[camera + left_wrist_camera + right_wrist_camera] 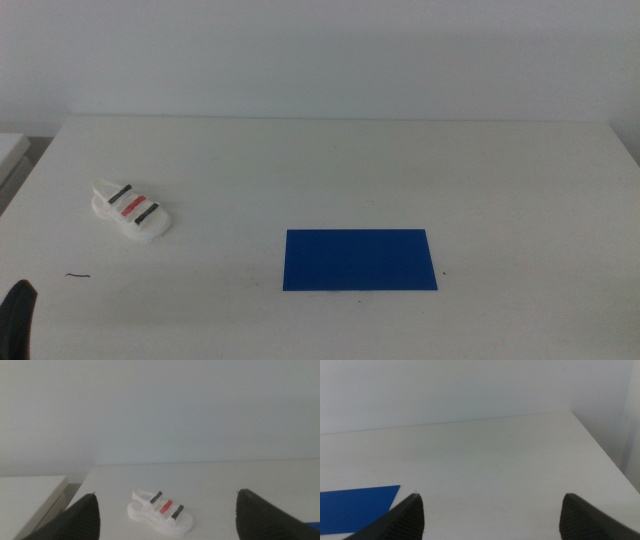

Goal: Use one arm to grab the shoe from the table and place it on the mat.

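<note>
The shoe [131,210] is a small white sandal with two black straps and one red strap. It lies on its sole at the left of the white table [400,170]. The dark blue mat [360,260] lies flat at the table's front middle, well to the right of the shoe. My left gripper [166,493] is open and empty, short of the shoe [160,512], which shows between its jaws. Only a dark tip of it shows at the middle view's bottom left corner [18,318]. My right gripper [491,495] is open and empty, to the right of the mat [355,502].
A small dark thread-like mark [78,275] lies on the table in front of the shoe. A lower white surface [27,495] stands beyond the table's left edge. A plain wall runs behind the table. The table's right edge [605,450] is near my right gripper.
</note>
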You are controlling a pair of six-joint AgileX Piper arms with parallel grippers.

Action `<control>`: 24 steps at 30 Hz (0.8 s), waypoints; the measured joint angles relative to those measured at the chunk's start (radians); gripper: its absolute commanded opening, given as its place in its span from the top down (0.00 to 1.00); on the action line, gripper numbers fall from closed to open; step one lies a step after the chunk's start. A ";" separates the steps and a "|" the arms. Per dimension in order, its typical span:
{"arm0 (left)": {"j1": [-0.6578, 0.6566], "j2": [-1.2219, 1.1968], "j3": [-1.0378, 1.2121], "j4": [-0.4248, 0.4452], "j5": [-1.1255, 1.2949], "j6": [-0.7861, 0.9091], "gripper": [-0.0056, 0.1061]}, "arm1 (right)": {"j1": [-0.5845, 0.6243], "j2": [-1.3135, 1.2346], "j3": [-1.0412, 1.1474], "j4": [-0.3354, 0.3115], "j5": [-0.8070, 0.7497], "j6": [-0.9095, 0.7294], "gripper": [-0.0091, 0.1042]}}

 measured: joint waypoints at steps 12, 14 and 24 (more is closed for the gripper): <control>0.000 0.043 -0.047 0.029 0.062 -0.020 0.11 | 0.000 0.000 0.000 0.000 0.000 0.000 0.22; 0.000 0.168 -0.154 0.029 0.151 -0.031 0.11 | 0.000 0.000 0.000 0.000 0.000 0.000 0.22; 0.000 0.958 -0.903 0.061 0.629 -0.362 0.11 | 0.000 0.000 0.000 0.000 0.000 0.000 0.22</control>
